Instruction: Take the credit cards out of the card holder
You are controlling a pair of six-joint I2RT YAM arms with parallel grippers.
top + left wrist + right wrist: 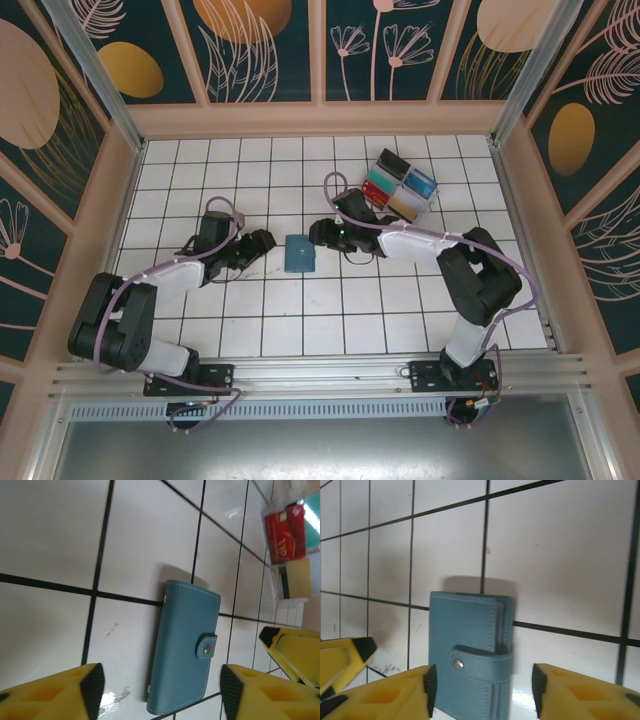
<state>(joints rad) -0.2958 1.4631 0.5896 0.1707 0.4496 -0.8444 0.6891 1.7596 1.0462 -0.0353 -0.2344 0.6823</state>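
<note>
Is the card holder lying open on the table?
No. In the left wrist view the card holder lies folded shut, its snap tab buttoned across the front.

The card holder [298, 253] is a slim teal-blue folding wallet with pale stitching along its edges. It lies flat and closed on the white tiled table [300, 320], just toward 9 o'clock from the table's middle in the top view, its long sides running roughly from 12 to 6. In the left wrist view [186, 645] a short strap with a round metal snap is fastened at its 4 o'clock side. In the right wrist view [470, 650] the same strap wraps round from the 3 o'clock edge, where thin layered edges show.
</note>
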